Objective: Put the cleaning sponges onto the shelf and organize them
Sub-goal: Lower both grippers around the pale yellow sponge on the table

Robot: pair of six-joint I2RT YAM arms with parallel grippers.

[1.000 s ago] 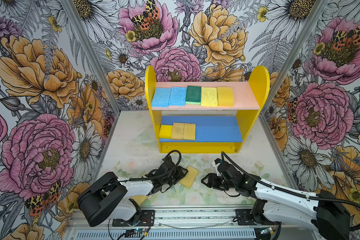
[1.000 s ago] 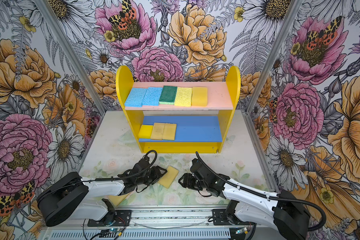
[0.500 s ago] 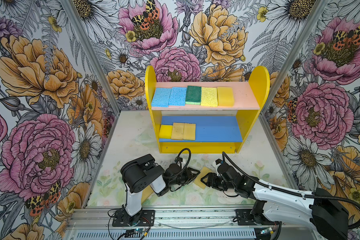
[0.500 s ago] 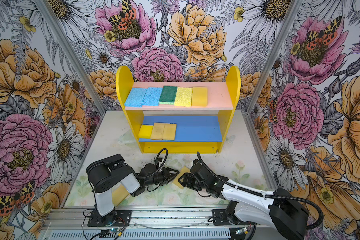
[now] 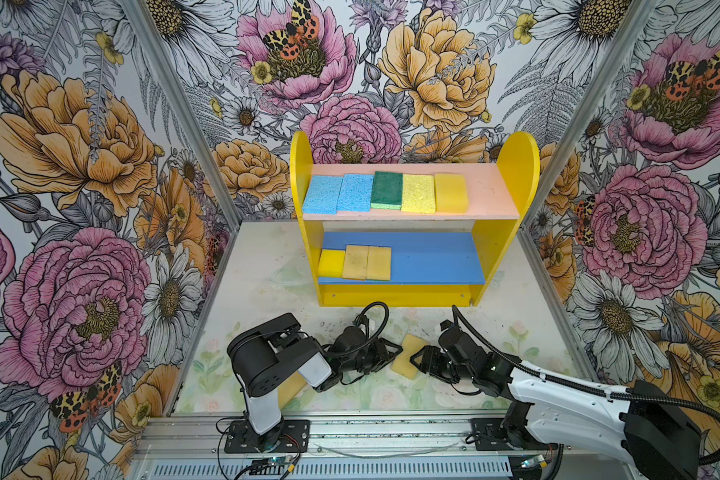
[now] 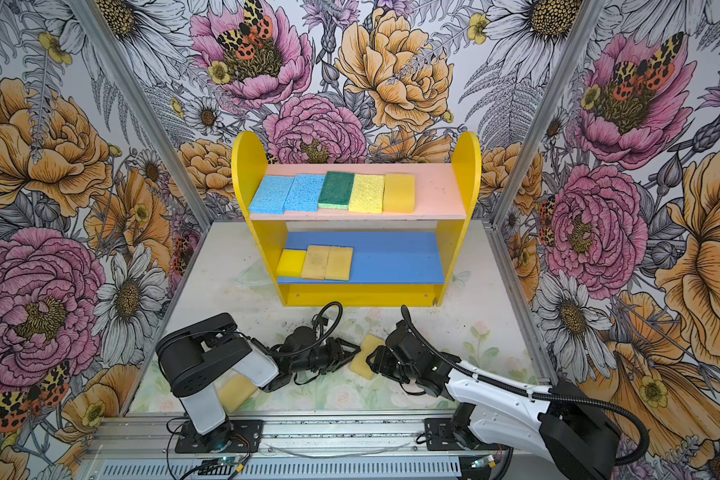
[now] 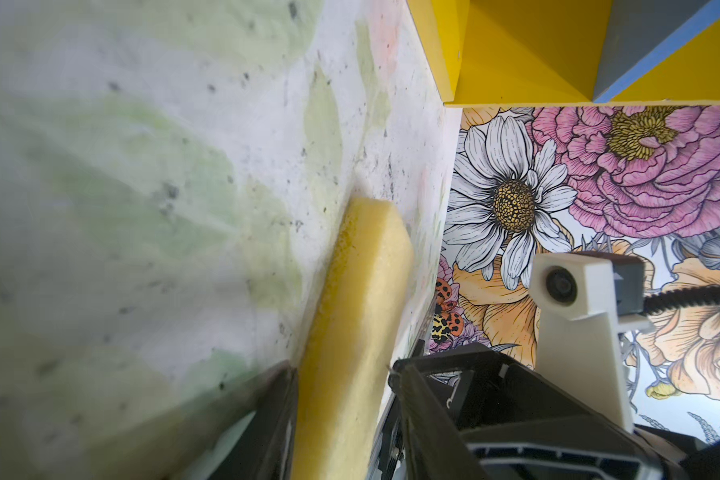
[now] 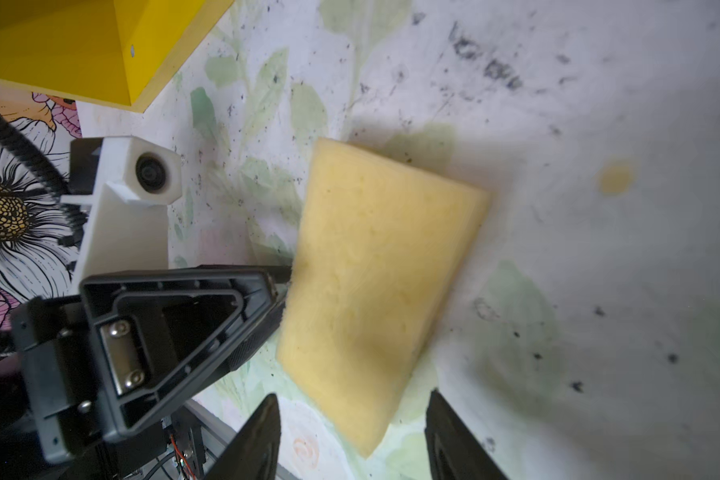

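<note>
— Floral wallpaper is closing in the pale worktop [image 5: 516,332] on three sides. What is the left gripper [image 7: 341,374] doing?

— It is lying low near the middle of the front edge, pinching a tan-yellow sponge [image 8: 379,274] by one edge. In the left wrist view one jaw is sitting under the sponge, against the worktop, and the other is pressing on its upper face.

— And the right gripper [image 8: 352,428]?

— It is facing the left one from the other side, with its jaws standing apart. The sponge's near corner is poking between them, a gap showing on either side, so it is gripping nothing.

— Is the sponge lying flat?

— A shadow is showing beyond its far end. Whether it is lying quite flat I cannot tell.

— Moving outward?

— A second loose sponge [image 6: 235,388] is resting toward the front left corner, partly hidden under the left arm. The shelf [image 5: 516,166] is standing at the middle of the back edge. Its pink upper board [image 5: 487,191] is carrying a row from the left end: a light blue sponge [image 5: 323,194], its light blue twin [image 5: 355,192], a dark green sponge [image 5: 386,189], a pale yellow sponge [image 5: 419,193] and a tan sponge [image 5: 451,193]. The blue lower board [image 5: 433,257] is holding a small bright yellow sponge [image 5: 331,263] at its left end, with two tan-yellow sponges [image 5: 355,262] lying just beside it.
</note>
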